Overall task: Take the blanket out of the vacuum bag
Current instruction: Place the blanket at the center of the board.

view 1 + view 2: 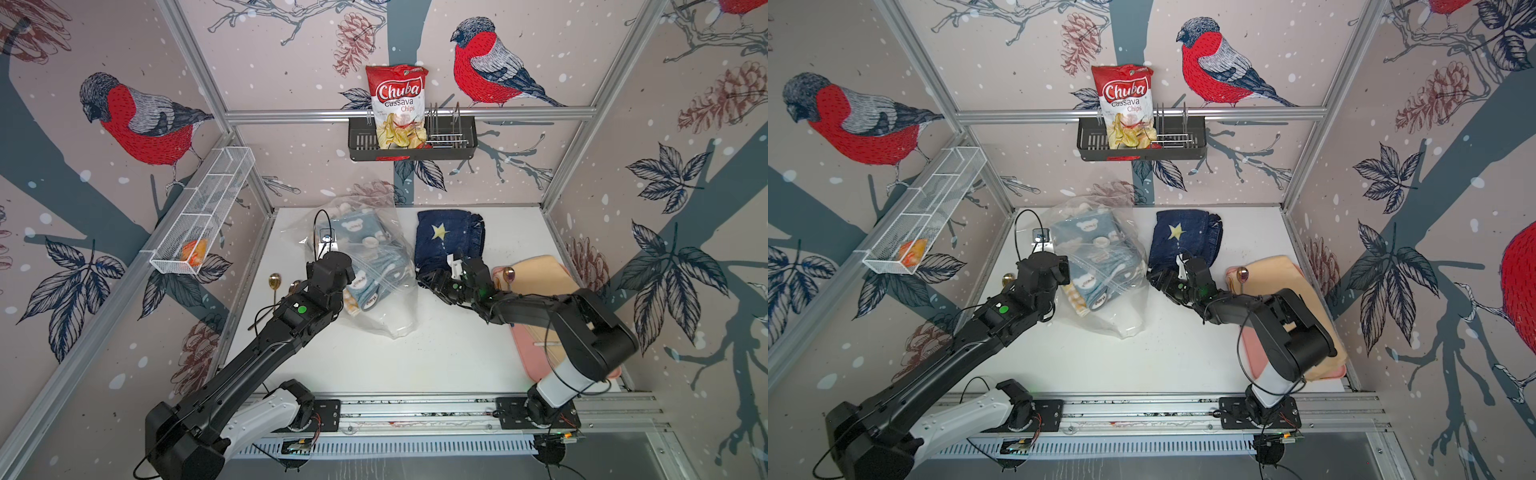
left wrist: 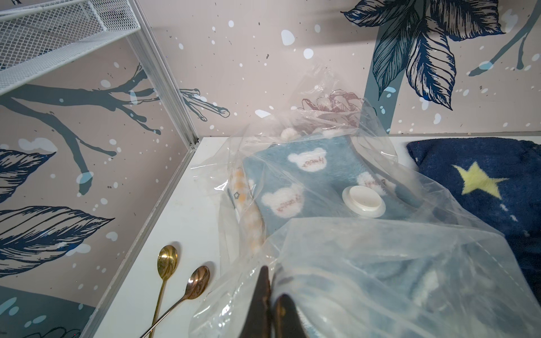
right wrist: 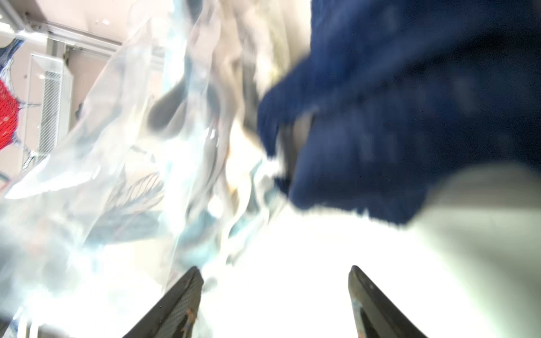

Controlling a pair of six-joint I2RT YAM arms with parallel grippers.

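Vacuum bag (image 1: 374,266): left gripper (image 2: 273,284) pinched shut on film, apart from valve cap (image 2: 364,202); right gripper (image 3: 274,267) gaping, empty. Risk: film may slip, blanket (image 2: 292,175) unreached.

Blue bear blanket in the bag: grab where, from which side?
Folded near end of the blue bear blanket, at the loose front of the vacuum bag. Come from the robot's side, likely through that mouth, which the left gripper pinches; plastic covers the rest.

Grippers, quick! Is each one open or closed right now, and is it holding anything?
Left gripper: closed, pinching the plastic of the vacuum bag.
Right gripper: open, holding nothing.
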